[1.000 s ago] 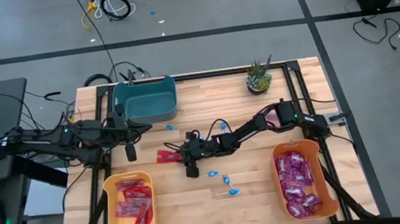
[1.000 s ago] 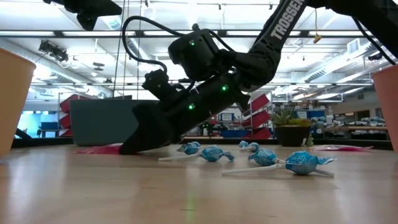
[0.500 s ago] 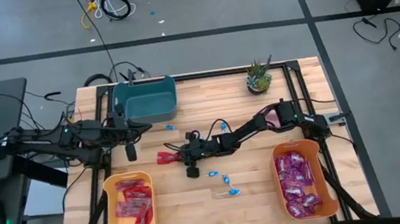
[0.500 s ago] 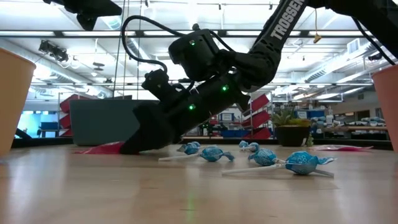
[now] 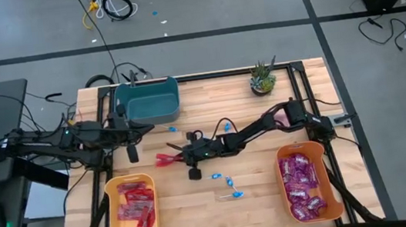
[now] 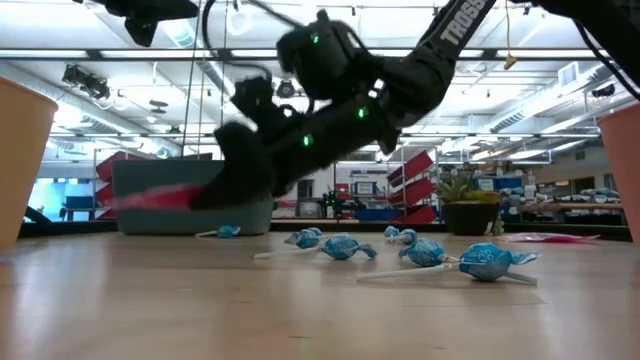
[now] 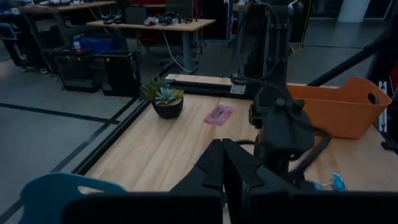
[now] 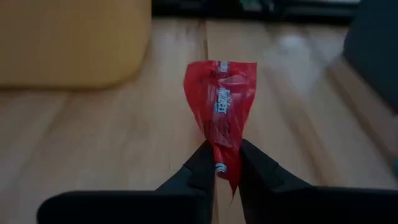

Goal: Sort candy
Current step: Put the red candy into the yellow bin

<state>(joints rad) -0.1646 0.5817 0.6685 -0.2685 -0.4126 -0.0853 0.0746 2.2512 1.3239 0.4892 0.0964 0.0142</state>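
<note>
My right gripper (image 8: 222, 163) is shut on a flat red candy packet (image 8: 222, 102), left of the table's middle (image 5: 167, 159) and above the wood (image 6: 150, 195). Blue lollipops (image 5: 228, 181) lie on the table near it, some in the low view (image 6: 487, 262). More red packets fill the yellow bin (image 5: 132, 215), and purple packets fill the orange bin (image 5: 308, 182). My left gripper (image 5: 132, 154) waits shut and holding nothing beside the teal bin (image 5: 147, 99), as its own view (image 7: 222, 155) shows. My right gripper pinches the red packet's narrow, gathered end (image 8: 225, 154) between its two fingers. The fingers slant down from the table's right side. The packet sticks out beyond the fingertips toward the table's left and widens there, lifted clear of the wood.
A small potted plant (image 5: 262, 79) stands at the far right. One pinkish-red packet (image 7: 219, 114) lies on the wood near it. One lollipop lies just in front of the teal bin. Blue lollipops lie between the yellow and orange bins.
My right gripper has risen with the red packet. The packet lay flat on the table a second ago and now hangs clear of it. The lollipops have stayed where they were.
</note>
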